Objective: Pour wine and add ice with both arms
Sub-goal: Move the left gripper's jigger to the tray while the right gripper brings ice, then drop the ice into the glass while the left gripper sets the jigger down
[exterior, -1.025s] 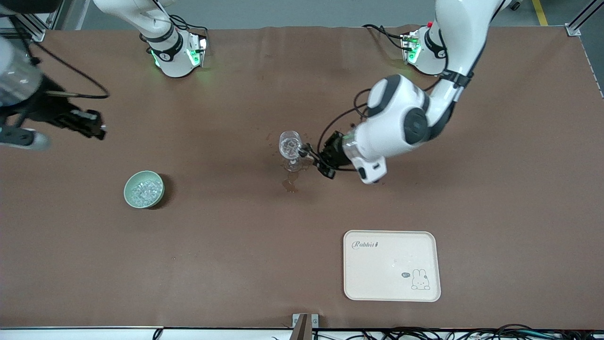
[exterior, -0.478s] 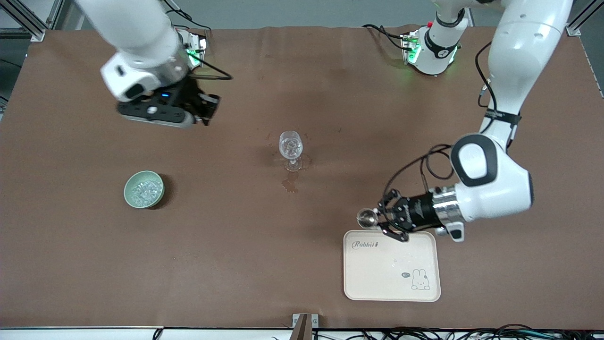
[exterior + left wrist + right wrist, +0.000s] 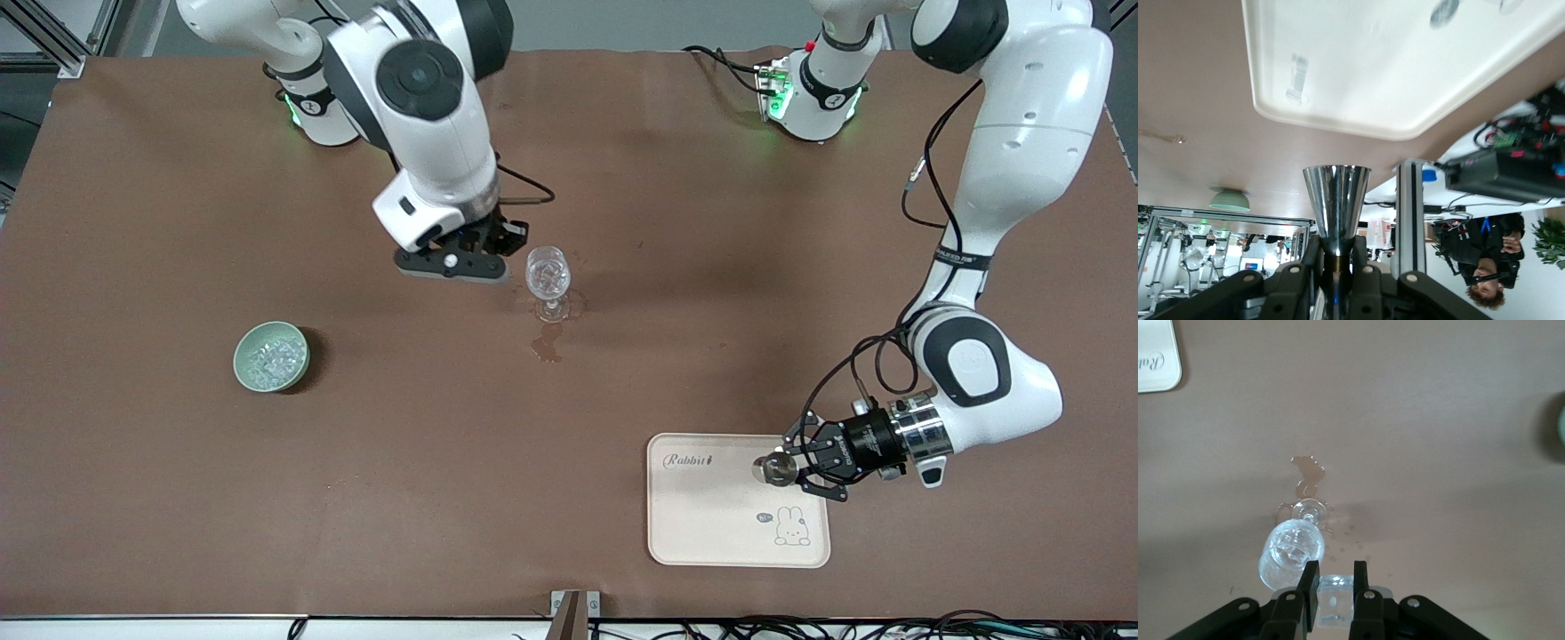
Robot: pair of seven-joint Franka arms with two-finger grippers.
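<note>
While the left gripper (image 3: 775,468) clamps a shiny metal measuring cup (image 3: 1336,203) by its narrow waist over the cream tray (image 3: 702,533), the right gripper (image 3: 1332,581) pinches a clear ice cube (image 3: 1333,584) high up, still short of the wine glass (image 3: 547,272). That ice looks slick and brittle, best squeezed on flat faces. More ice (image 3: 270,357) sits in the green bowl (image 3: 246,343), well apart; only the fragile glass rim stands in its way.

Even overhead light leaves soft shadows on the brown desk (image 3: 569,498); the cream tray (image 3: 1405,67) glares, wrist views look slightly soft.
</note>
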